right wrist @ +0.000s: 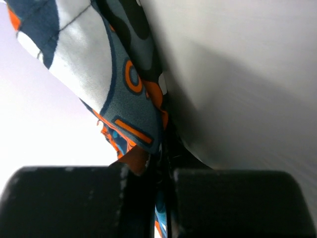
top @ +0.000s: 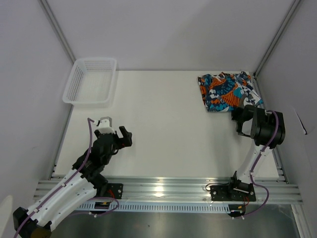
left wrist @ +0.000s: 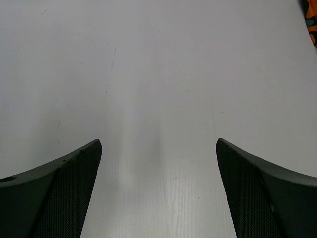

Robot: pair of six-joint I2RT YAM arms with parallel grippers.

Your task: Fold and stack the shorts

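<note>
At the far left corner of the table [top: 163,129] sits one white mesh basket [top: 90,79], a shallow plastic rectangle with latticed walls and a flared rim, its open weave letting the pale tabletop show through. Nearer me than the basket, and a little to its right, the left gripper [top: 124,136] hangs over bare white tabletop. From its own camera the two dark, finely textured fingers [left wrist: 64,193] stand as wide apart as they go, with nothing between them but the faintly scuffed surface. Well to the right of the basket, along the same far edge, I count one pair of shorts [top: 228,91]. It is a soft, rumpled bundle printed in blue-teal, orange and white cartoon shapes, lying on the table and not in the basket; a sliver of that print also shows at the top right edge of the left wrist view [left wrist: 312,20]. Farthest from the basket, the right gripper [top: 241,113] meets the near right edge of that bundle. Up close its two black fingers are pressed together [right wrist: 161,173] with a fold of the smooth woven cloth [right wrist: 99,74] pinched between them, and the fabric drapes up and away from the jaws.
</note>
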